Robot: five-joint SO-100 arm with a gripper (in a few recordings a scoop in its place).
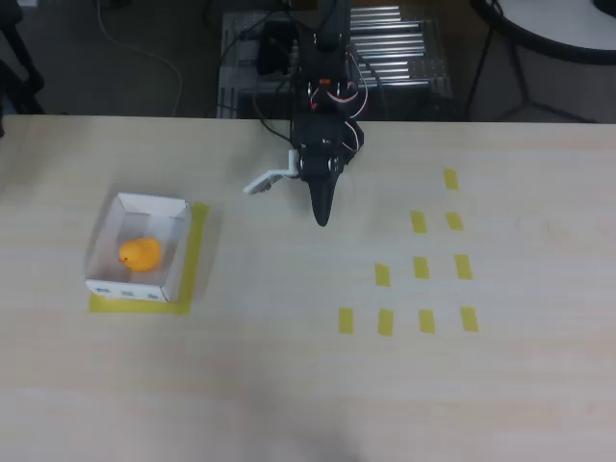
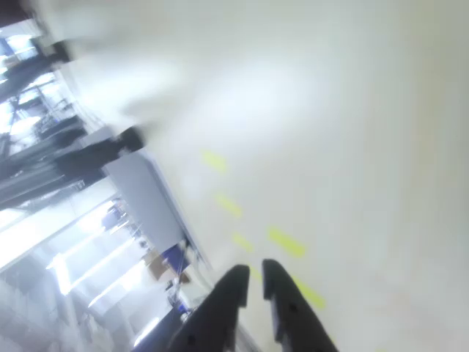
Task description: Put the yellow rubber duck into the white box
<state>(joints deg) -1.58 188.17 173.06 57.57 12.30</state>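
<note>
Overhead view | orange-yellow rubber duck (image 1: pixel 141 254) | inside white box (image 1: pixel 108 223)

The arm (image 1: pixel 322 115) is black throughout, built of blocky segments that narrow toward the tool (image 1: pixel 322 214), which ends in a slim, dark, pointed wedge. Thin red and white cables (image 1: pixel 337 91) loop over the segment just above the widest black block. A small white piece (image 1: pixel 269 180) juts sideways from that block, to its left in the overhead view. In the wrist view the tool (image 2: pixel 253 282) shows as two smooth black tapered fingers (image 2: pixel 227 304) with rounded tips and small holes near the base.
</note>
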